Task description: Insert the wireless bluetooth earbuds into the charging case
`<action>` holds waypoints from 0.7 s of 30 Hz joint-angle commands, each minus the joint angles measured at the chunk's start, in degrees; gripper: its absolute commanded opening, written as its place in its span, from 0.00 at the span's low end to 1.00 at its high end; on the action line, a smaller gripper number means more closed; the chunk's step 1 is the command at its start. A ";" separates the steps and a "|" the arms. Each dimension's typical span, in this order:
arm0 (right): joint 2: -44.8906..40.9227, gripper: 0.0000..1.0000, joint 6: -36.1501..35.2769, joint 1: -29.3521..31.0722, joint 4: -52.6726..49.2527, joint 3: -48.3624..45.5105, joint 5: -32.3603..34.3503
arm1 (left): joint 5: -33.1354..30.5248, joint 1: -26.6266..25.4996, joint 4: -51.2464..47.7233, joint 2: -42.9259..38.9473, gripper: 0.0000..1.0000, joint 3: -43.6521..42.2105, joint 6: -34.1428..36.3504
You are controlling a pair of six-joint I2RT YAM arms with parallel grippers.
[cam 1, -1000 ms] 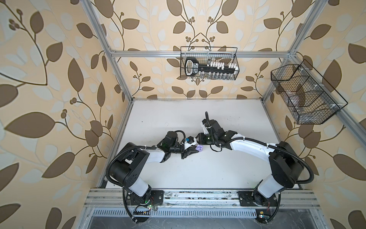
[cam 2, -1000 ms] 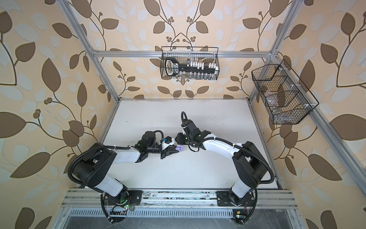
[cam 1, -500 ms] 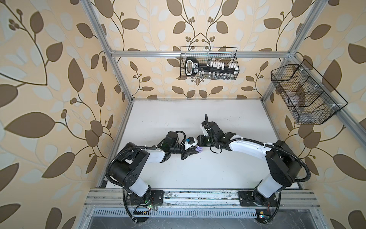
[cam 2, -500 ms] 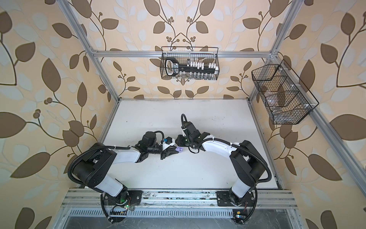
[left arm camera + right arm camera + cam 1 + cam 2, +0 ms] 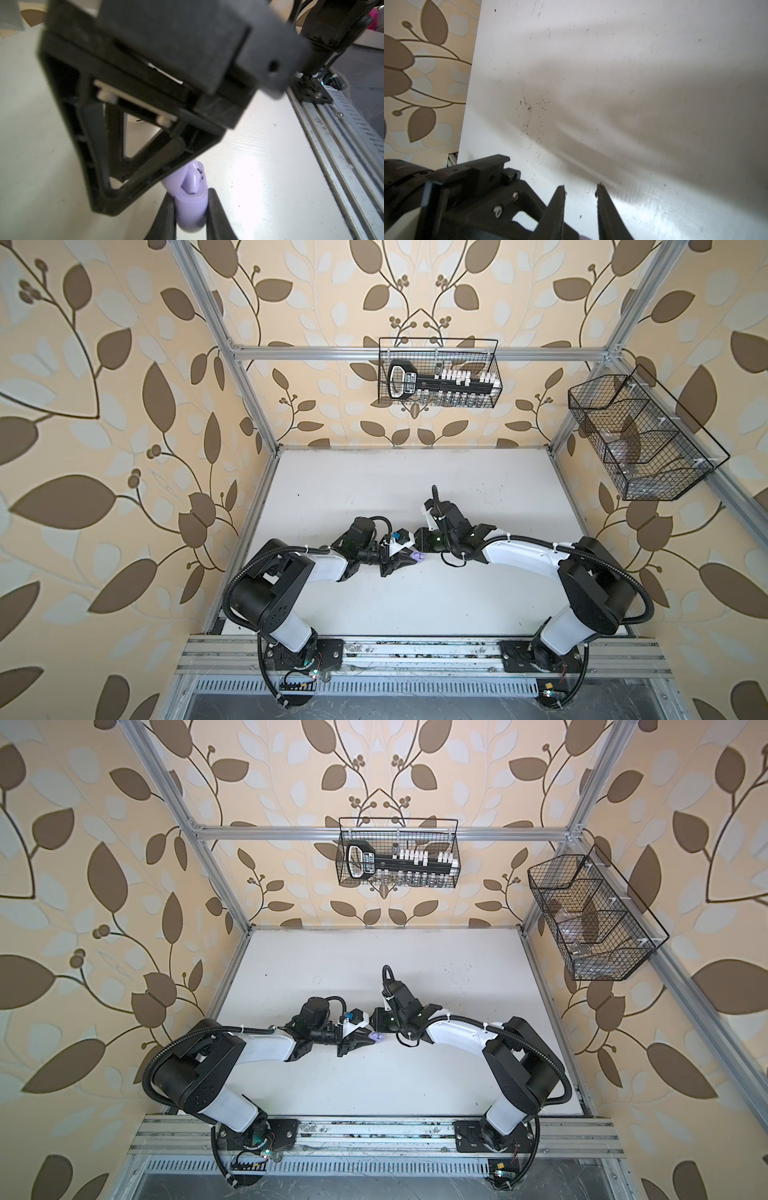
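Over the white bench (image 5: 415, 614), the left jaws are clenched on the lower body of a small lilac case (image 5: 191, 209), one jaw on each flank. In both top views the case (image 5: 419, 558) (image 5: 377, 1038) shows as a lilac dot between the two arms, near the middle of the cell. What appears to be a glossy lilac earbud (image 5: 192, 180) stands in the top of the case, just past the left jaws' tips, though the close view is too soft to say how far it is seated. The right jaws stand a little apart, with bare bench between their tips in the right wrist view and nothing caught there. In the left wrist view their black frame crosses just beside the case's upper part, and whether it touches cannot be told. Both pieces look like hard, smooth moulded plastic: very light, stiff and likely slick, so the earbud would probably squirt sideways under a hard pinch. The safer hold on it seems to be across the bulb, leaving the stem's end free for its well. The case is best taken as here, low on its flanks, away from the opening.
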 commanded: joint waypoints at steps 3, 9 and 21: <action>-1.29 0.27 0.71 1.04 -2.91 -2.75 0.00 | -1.08 0.23 5.21 -1.69 0.00 2.10 -0.02; -2.23 0.27 0.77 1.07 -2.63 -3.51 0.27 | -0.89 0.32 5.17 -1.54 0.00 2.13 -0.62; -6.94 0.30 1.62 0.50 -1.11 -5.80 4.59 | -1.17 0.29 3.72 -0.57 0.00 3.66 -2.89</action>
